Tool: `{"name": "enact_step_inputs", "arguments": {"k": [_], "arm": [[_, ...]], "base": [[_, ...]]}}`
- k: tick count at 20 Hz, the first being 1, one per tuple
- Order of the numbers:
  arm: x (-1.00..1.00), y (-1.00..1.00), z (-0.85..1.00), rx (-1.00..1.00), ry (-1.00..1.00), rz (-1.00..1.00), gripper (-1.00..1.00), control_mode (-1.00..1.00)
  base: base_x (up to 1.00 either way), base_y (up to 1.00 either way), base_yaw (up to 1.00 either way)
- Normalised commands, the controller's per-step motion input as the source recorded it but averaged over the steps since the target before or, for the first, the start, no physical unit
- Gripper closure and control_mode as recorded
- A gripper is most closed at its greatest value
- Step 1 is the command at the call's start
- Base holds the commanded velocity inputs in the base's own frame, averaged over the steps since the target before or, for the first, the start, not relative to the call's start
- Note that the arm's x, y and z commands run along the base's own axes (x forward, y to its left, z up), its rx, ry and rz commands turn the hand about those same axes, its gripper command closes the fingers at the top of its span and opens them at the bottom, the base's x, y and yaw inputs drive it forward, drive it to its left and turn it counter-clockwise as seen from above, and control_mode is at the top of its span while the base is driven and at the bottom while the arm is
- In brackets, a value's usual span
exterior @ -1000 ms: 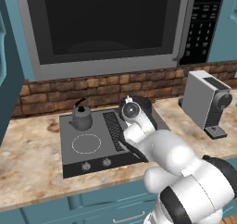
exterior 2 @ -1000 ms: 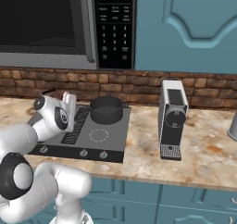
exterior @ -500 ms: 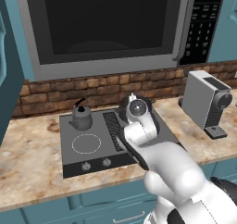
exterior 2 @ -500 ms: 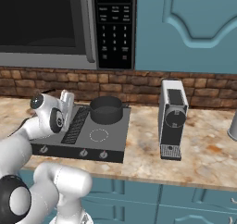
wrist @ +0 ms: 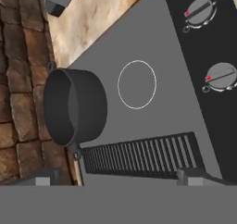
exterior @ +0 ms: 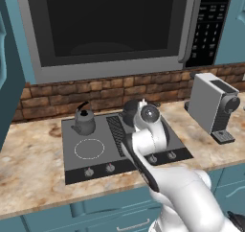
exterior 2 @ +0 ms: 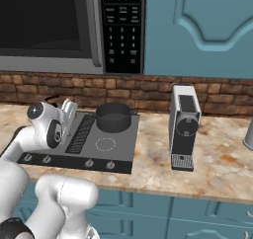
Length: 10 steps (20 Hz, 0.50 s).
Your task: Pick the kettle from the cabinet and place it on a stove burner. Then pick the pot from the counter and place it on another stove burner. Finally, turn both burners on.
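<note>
We see the wide, low dark-grey pot [wrist: 74, 107] on a rear burner, small grey spouted kettle [exterior: 84, 121] opposite, white coffee machine [exterior 2: 184, 126] on the marbled tabletop [exterior 2: 207, 154], tool [wrist: 118, 177] spread open and empty.

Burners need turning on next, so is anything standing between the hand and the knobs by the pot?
Nothing visible does. The open hand hangs above the cooktop; the pot sits aside at the back, and both knobs lie uncovered.

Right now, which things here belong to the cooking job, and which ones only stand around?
Belong to the job:
- kettle, on a back burner
- pot, on the other back burner
- stove knobs
- cooktop
- open tool

Only standing around:
- microwave
- coffee machine
- brick wall
</note>
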Motion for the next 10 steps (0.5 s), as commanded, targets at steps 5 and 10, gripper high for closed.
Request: {"name": "enact_step_inputs", "arguments": {"k": [5,10], "arm": [[-0.25,0.14,0.15,0.13,0.0,-0.11,-1.0,-1.0],[-0.15,0.08,0.16,0.14,0.0,-0.11,-1.0,-1.0]], "base": [[0.0,0.0,0.0],[0.0,0.0,0.0]]}}
